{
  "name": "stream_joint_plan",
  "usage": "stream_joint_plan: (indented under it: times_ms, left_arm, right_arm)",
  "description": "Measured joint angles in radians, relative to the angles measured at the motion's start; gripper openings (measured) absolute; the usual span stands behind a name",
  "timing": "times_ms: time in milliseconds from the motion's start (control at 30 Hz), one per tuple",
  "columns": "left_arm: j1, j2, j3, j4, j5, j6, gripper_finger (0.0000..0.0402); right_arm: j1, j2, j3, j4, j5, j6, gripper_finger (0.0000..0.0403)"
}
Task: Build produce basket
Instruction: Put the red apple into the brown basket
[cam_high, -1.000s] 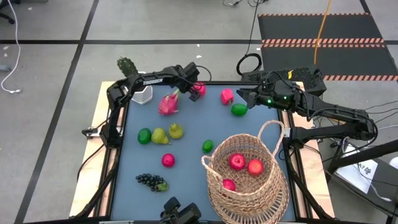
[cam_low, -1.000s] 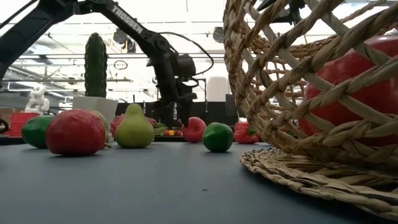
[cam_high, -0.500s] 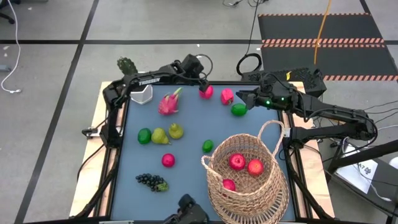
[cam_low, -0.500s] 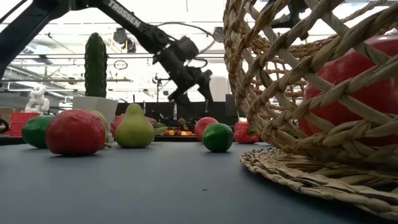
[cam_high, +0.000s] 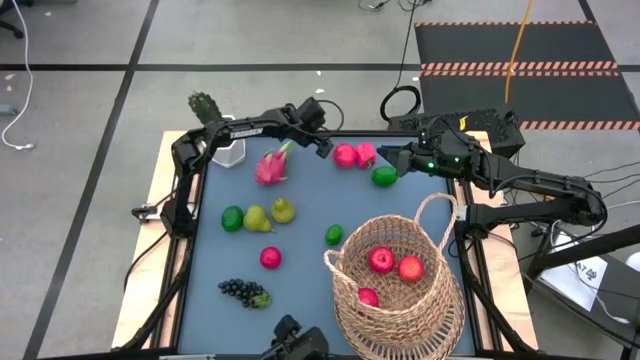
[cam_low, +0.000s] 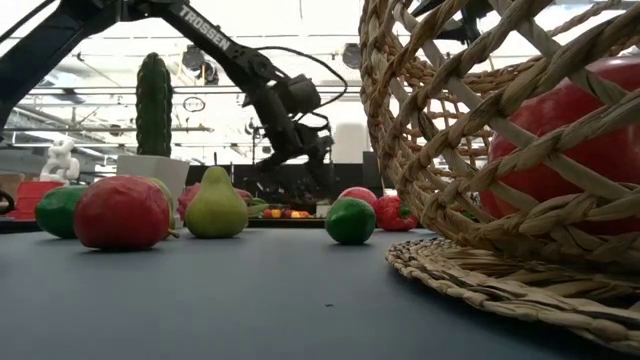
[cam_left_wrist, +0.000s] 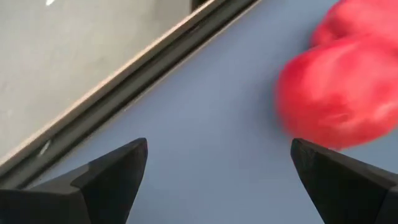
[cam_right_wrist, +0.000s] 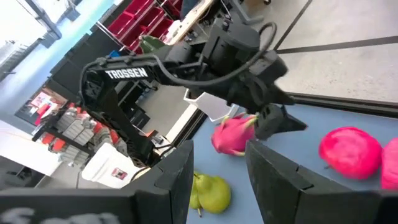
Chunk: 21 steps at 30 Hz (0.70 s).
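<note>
Basket (cam_high: 400, 285), large round tan woven wicker with loop handle, sits well apart from the left gripper (cam_high: 325, 148), holding three red apples (cam_high: 381, 260). Left gripper's jaws spread wide, empty; round pink-red apple (cam_high: 345, 155) just beside them. Right gripper (cam_high: 392, 160) high above the table, partly closed on nothing.

From overhead we look down on the whole tabletop (cam_high: 300, 250). Low down we look level across it, close against the basket (cam_low: 500, 150). The left wrist view sits just above the surface; the right wrist view faces the left arm (cam_right_wrist: 186, 68). All share the red apple (cam_high: 345, 155).
</note>
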Motion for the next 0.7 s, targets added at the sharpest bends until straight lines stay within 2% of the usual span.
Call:
stream_joint_plan:
  times_ms: [67, 267, 433, 700]
  left_arm:
    - [0.007, -0.014, 0.000, -0.050, 0.013, -0.012, 0.0397]
    - [-0.007, -0.064, 0.004, 0.006, 0.154, 0.083, 0.0397]
    - [-0.043, -0.061, 0.027, -0.004, 0.150, 0.070, 0.0397]
    - [-0.101, -0.025, 0.029, 0.144, 0.115, -0.066, 0.0397]
  right_arm:
    - [0.004, 0.001, 0.000, -0.001, 0.000, 0.000, 0.0139]
    - [0.015, 0.001, 0.000, -0.002, 0.003, -0.012, 0.0139]
    - [0.014, 0.001, 0.000, -0.005, 0.003, -0.015, 0.0139]
    - [0.014, 0.003, 0.000, -0.005, 0.003, -0.009, 0.0139]
